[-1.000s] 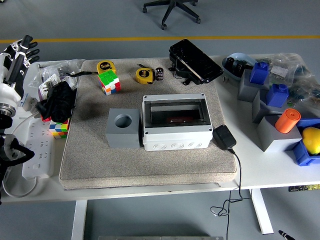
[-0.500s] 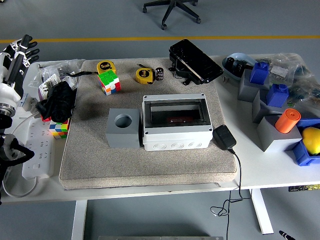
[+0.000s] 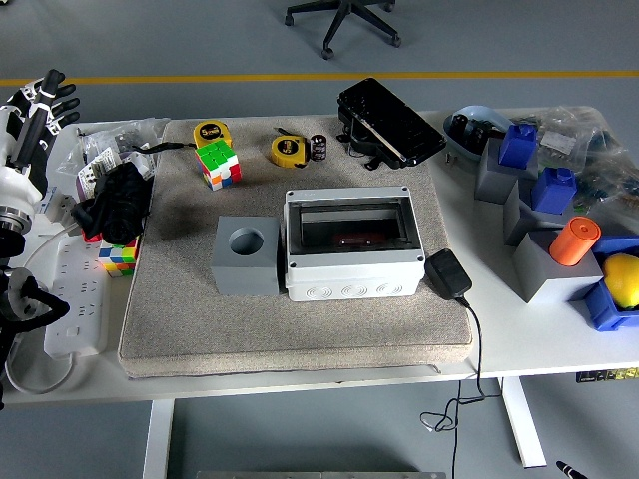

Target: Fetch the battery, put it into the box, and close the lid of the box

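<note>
The grey-white box (image 3: 351, 261) stands mid-mat with its clear top facing up. A dark reddish shape shows inside it. The small black cylindrical battery (image 3: 319, 147) stands upright at the mat's far edge, next to a yellow tape measure (image 3: 287, 150). My left hand (image 3: 45, 100) is raised at the far left edge of the picture, well away from both, with its fingers spread and holding nothing. My right hand is out of view.
A grey cube with a round hole (image 3: 246, 254) touches the box's left side. A black power adapter (image 3: 448, 272) lies at its right, a black case (image 3: 389, 122) behind it. Rubik's cubes (image 3: 219, 163), a power strip (image 3: 75, 299) and blue and grey blocks (image 3: 519, 165) crowd the sides.
</note>
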You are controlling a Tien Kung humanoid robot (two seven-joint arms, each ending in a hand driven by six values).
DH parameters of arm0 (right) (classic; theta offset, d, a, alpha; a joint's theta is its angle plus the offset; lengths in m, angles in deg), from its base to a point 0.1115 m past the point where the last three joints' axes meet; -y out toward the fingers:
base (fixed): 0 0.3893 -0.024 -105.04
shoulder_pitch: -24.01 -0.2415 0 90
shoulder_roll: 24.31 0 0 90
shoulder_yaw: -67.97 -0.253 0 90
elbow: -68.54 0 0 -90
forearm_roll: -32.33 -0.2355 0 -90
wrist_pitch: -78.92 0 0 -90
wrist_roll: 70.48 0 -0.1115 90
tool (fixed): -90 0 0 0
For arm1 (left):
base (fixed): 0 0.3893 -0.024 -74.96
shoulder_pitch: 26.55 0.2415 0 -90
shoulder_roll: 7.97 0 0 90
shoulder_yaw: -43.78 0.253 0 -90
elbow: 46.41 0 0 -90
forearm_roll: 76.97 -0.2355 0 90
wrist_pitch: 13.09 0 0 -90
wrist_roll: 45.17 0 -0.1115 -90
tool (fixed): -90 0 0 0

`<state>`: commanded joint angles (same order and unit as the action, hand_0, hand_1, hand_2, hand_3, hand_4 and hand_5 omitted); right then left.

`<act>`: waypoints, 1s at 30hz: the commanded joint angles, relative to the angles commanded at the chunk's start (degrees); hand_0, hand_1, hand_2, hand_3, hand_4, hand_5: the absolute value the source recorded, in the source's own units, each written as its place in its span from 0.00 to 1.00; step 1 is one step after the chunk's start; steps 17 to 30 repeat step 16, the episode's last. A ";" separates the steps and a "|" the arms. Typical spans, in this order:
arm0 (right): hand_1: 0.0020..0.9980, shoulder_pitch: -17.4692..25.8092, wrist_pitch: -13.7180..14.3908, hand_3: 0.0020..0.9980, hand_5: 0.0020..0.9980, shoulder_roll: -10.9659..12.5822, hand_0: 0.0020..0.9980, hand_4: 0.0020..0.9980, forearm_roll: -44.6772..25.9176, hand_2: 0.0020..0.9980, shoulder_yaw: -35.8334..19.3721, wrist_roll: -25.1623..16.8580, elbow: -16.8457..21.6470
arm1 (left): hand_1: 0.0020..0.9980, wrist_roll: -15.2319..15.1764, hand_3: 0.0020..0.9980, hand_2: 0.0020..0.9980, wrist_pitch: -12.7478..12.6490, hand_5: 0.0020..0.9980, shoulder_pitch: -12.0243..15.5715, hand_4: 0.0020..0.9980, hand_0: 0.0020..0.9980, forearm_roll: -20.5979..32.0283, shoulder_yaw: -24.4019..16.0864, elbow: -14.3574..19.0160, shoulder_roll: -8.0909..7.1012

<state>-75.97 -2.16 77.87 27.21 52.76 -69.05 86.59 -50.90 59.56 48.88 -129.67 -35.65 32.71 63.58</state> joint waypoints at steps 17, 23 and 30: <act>0.64 0.05 -0.12 0.58 0.49 -0.01 0.58 0.94 0.06 0.66 -0.46 -0.05 -0.03 | 0.73 -0.12 0.70 0.72 0.22 0.69 -0.19 1.00 0.72 0.25 -0.05 0.11 0.06; 0.64 0.05 -0.12 0.58 0.49 -0.01 0.58 0.94 0.06 0.66 -0.46 -0.05 -0.03 | 0.73 -0.12 0.70 0.72 0.22 0.69 -0.19 1.00 0.72 0.25 -0.05 0.11 0.06; 0.64 0.05 -0.12 0.58 0.49 -0.01 0.58 0.94 0.06 0.66 -0.46 -0.05 -0.03 | 0.73 -0.12 0.70 0.72 0.22 0.69 -0.19 1.00 0.72 0.25 -0.05 0.11 0.06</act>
